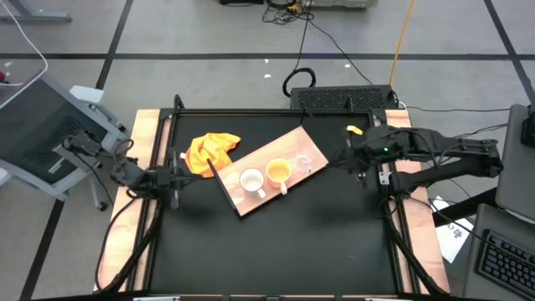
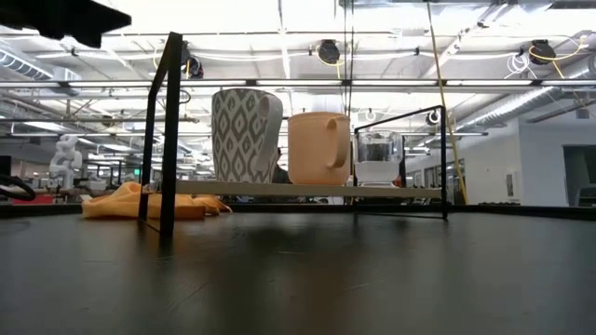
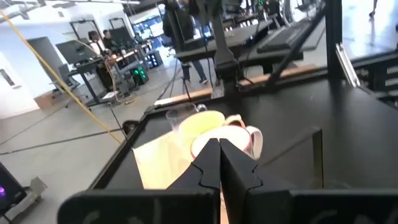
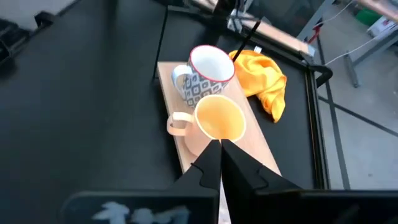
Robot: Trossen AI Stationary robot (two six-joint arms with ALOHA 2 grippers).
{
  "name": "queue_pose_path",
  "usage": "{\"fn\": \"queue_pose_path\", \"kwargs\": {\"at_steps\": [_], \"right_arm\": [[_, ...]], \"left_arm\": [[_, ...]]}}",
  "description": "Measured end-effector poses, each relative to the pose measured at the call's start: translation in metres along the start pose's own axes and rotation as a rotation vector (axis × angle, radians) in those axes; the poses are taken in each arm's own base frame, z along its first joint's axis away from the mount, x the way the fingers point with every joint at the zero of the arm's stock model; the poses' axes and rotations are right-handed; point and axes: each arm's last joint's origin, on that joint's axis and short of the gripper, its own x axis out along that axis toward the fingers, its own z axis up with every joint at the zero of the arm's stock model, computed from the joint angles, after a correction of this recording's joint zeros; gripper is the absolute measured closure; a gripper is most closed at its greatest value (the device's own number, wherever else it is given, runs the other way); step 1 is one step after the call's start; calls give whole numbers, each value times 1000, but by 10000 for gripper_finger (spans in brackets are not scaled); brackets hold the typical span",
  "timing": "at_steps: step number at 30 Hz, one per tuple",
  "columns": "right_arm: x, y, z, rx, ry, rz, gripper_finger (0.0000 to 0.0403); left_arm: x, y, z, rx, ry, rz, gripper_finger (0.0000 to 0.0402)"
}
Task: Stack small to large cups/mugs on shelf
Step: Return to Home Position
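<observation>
The wooden shelf (image 1: 266, 174) lies slantwise at the table's middle; the low view shows it (image 2: 307, 189) raised on thin black legs. On it stand in a row a white patterned mug (image 1: 251, 180), a yellow-orange mug (image 1: 278, 171) and a clear glass cup (image 1: 303, 161), each upright on its base. My left gripper (image 1: 178, 178) is shut and empty at the table's left edge, left of the shelf. My right gripper (image 1: 349, 159) is shut and empty, right of the shelf's glass end. In the right wrist view my own fingers (image 4: 219, 163) hide the glass.
A yellow-orange cloth (image 1: 211, 150) lies on the table at the shelf's far-left side, close to my left gripper. A black frame (image 1: 276, 112) runs around the tabletop. The black tabletop (image 1: 276, 251) stretches on the near side of the shelf.
</observation>
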Motion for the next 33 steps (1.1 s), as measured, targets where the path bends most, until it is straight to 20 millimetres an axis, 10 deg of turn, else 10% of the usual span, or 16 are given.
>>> {"fn": "queue_pose_path", "kwargs": {"at_steps": [18, 33], "right_arm": [[-22, 35, -78, 179, -262, -87, 403], [13, 49, -113, 339, -321, -78, 403]], "left_arm": [[-30, 18, 3, -126, -71, 116, 401], [-17, 2, -25, -155, -105, 194, 401]]}}
